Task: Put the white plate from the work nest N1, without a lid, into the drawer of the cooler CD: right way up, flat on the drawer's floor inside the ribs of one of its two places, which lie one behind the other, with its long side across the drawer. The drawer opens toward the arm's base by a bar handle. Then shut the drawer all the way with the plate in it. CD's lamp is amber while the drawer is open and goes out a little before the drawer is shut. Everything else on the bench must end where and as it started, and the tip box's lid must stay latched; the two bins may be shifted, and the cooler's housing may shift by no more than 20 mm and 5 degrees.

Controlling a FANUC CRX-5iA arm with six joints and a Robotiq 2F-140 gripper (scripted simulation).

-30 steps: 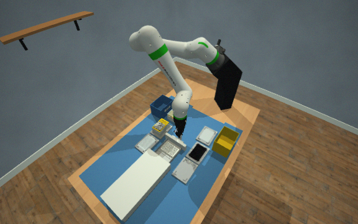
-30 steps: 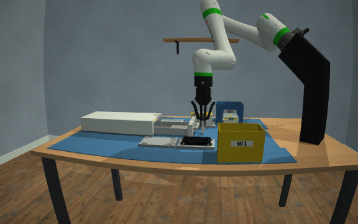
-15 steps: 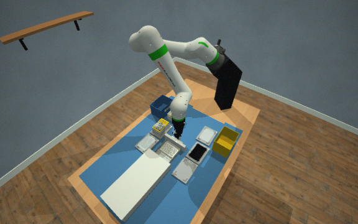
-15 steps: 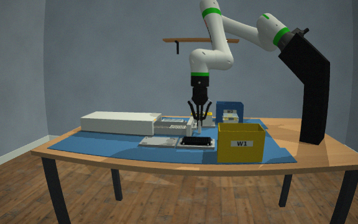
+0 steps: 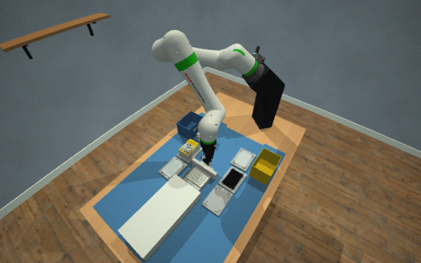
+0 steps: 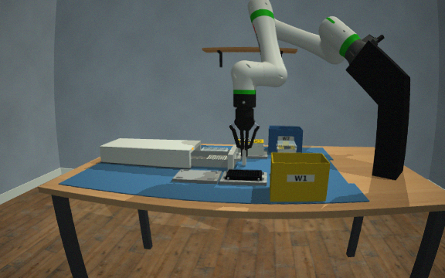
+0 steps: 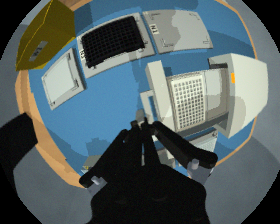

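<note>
Gripper shut, empty | white gridded plate in open drawer

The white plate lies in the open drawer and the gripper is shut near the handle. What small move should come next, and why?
Probably a short push of the drawer front toward the cooler. The white plate already lies flat in the open drawer, the amber lamp is lit, and the shut, empty gripper stands just outside the bar handle, on the arm's side.

two bins, four nests, one cooler
</note>
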